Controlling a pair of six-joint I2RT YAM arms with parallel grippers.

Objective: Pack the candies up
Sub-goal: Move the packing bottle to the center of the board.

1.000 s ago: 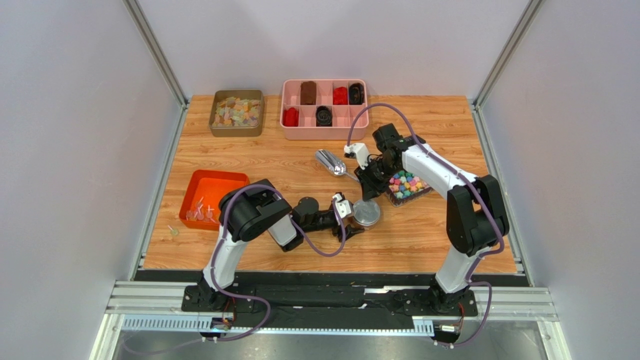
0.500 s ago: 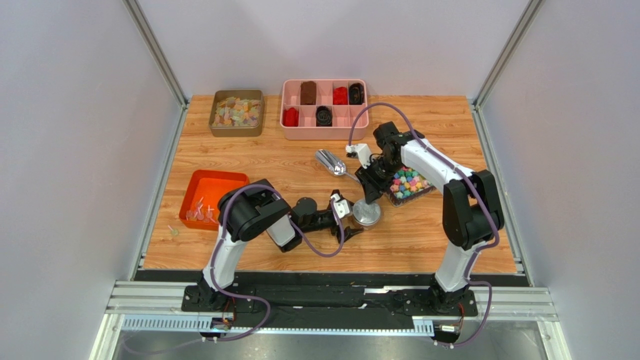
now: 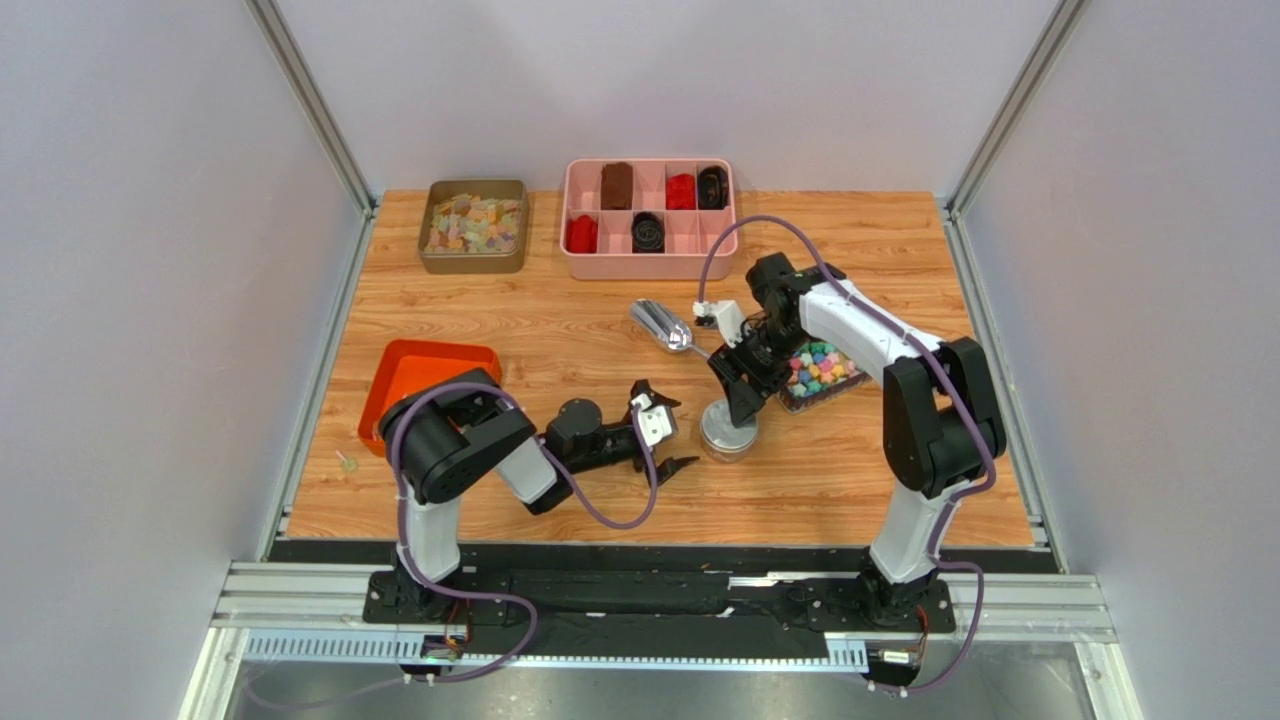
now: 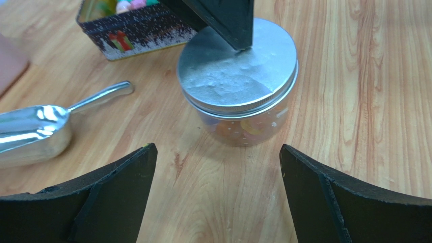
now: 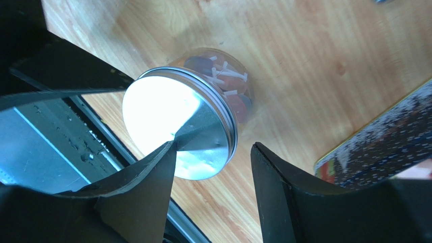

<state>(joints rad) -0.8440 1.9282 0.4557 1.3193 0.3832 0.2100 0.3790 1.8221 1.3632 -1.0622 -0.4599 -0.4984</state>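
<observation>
A clear jar (image 3: 730, 434) with a silver screw lid (image 4: 238, 66) stands on the wood table. Lollipops (image 5: 223, 81) show through its wall. My left gripper (image 4: 217, 148) is open wide, a short way left of the jar and apart from it, with bare table between its fingers. My right gripper (image 5: 214, 146) hovers over the jar with its jaws parted and nothing between them. One of its fingertips (image 4: 228, 25) rests on the lid. The orange tray (image 3: 394, 368) at the left is partly covered by my left arm, which hides its contents.
A metal scoop (image 3: 658, 323) lies just behind the jar. A patterned tin of bright blocky candies (image 3: 816, 371) sits right of the jar, under my right arm. At the back stand a pink compartment tray (image 3: 649, 218) and an olive tin of pastel pieces (image 3: 473, 225).
My left gripper has opened, let go of the jar and drawn back to the left. My right gripper has opened above the lid. The jar stays in place.
</observation>
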